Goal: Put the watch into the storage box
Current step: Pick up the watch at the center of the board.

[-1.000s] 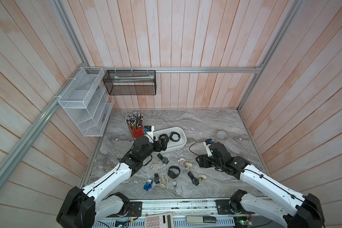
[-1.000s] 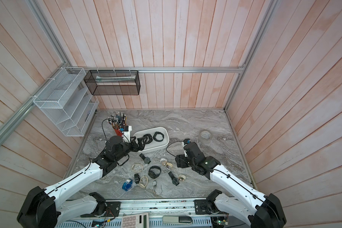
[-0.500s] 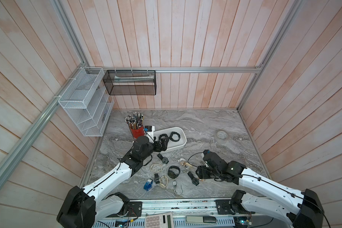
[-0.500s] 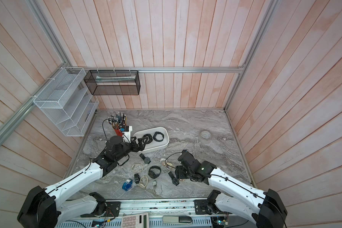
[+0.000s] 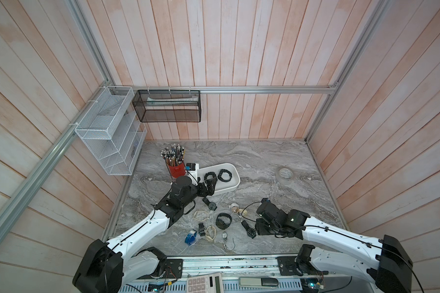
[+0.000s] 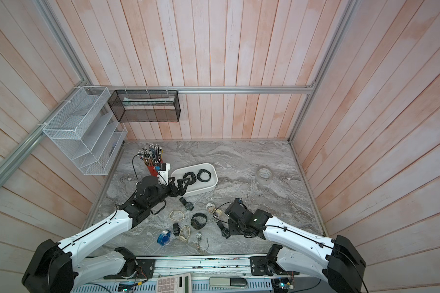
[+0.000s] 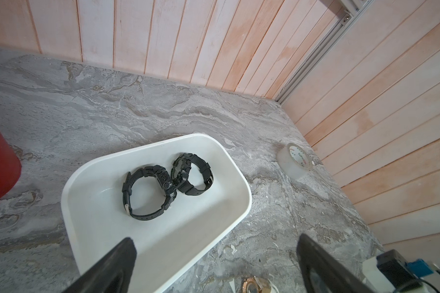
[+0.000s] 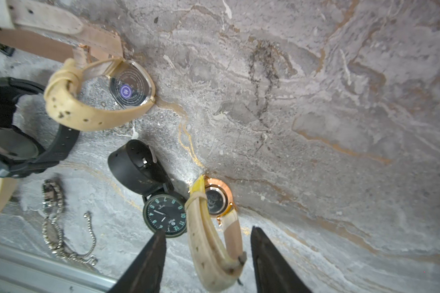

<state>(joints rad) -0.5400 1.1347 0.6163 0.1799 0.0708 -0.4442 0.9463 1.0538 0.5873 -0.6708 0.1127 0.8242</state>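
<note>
The job is only partly done. The storage box already has 2 in it: a black watch & a second black watch, side by side & touching. The left gripper hangs at the edge of the box w/ its fingers spread wide & nothing in them. A bunch more watches lie on the table, well apart from the box. The one up next looks to be the cream watch w/ the pink-gold rim. It lies on the table, right beside a dark-face watch. The right gripper is down low w/ one finger on each side of the cream strap. There is a gap on both sides, so no squeeze yet & it holds nothing. Left to do, I think: pinch the strap, lift, carry it to the box, let go. After that, prob. the rest of the pile too.
</note>
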